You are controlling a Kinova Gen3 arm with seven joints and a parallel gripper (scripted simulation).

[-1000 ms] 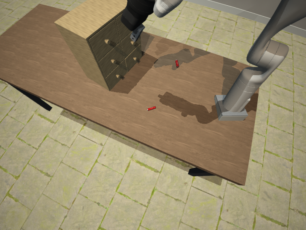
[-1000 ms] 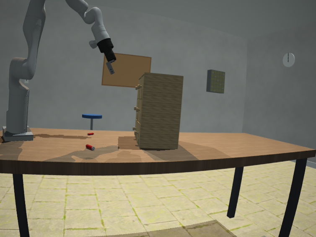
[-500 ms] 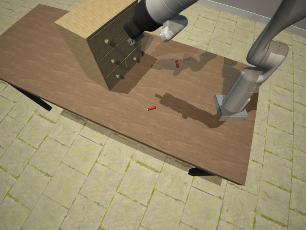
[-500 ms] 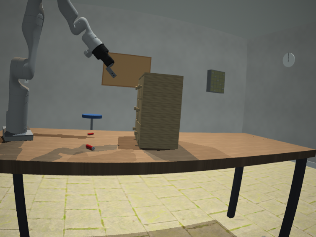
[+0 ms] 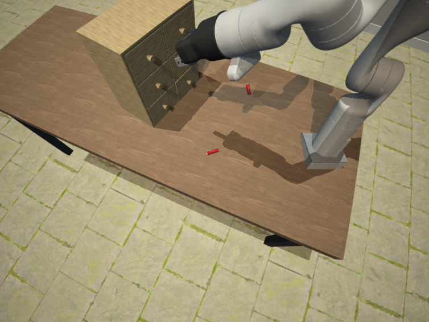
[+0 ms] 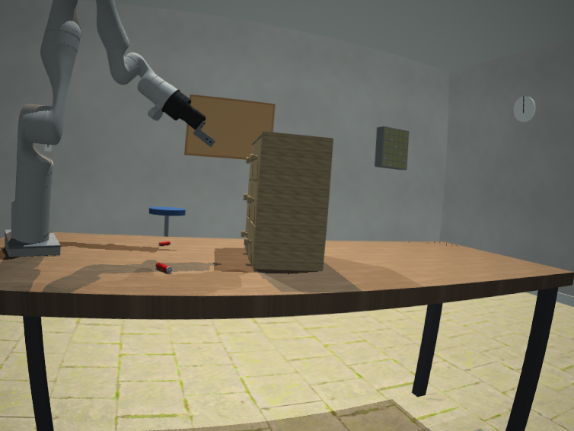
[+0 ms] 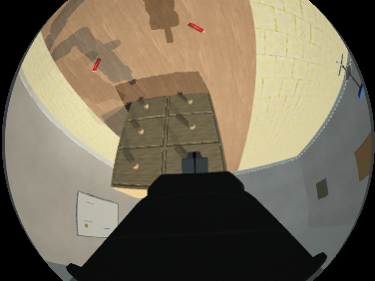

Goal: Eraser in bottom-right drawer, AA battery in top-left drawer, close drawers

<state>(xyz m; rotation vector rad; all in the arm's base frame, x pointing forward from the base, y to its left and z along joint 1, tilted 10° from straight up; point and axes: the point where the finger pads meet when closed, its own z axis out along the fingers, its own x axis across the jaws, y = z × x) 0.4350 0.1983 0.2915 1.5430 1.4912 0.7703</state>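
The pincer (image 5: 180, 62) (image 6: 211, 142) (image 7: 193, 158) has its tips together with nothing between them, tilted downward above the counter (image 5: 277, 207) (image 6: 463, 264) (image 7: 224, 60) and apart from the chest (image 5: 103, 58) (image 6: 291, 199) (image 7: 117, 171). From the top, it covers part of the chest's right column; the arm (image 5: 242, 31) (image 6: 155, 87) reaches over from its base (image 5: 325, 165) (image 6: 41, 250), near the counter's right short edge. All six drawers look pushed in.

Between chest and base lie two red batteries: one (image 5: 248, 89) (image 6: 163, 267) (image 7: 97, 65) towards the far long edge, the other (image 5: 211, 151) (image 6: 164, 243) (image 7: 196, 27) towards the near long edge. Which is the AA battery I cannot tell, nor where the eraser is. Shadows cross the wood around them.

Beyond the counter are stone paving (image 5: 121, 259) (image 6: 301, 362) (image 7: 294, 90), a blue stool (image 6: 167, 211), grey walls (image 6: 371, 92), a brown board (image 6: 231, 125) and a round clock (image 6: 524, 109).

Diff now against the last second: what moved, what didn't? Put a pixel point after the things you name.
The gripper (image 5: 177, 62) (image 6: 212, 143) (image 7: 193, 158) tilted from steeply down toward the front of the chest (image 5: 138, 24) (image 6: 291, 199) (image 7: 149, 149), its tips slightly lower and closer to it, while the wrist swung down and back. Nothing visibly grabbed or released; the fingers are shut, empty. Chest, drawers and both red cylinders (image 5: 248, 89) (image 6: 163, 267) (image 7: 97, 65): unchanged.
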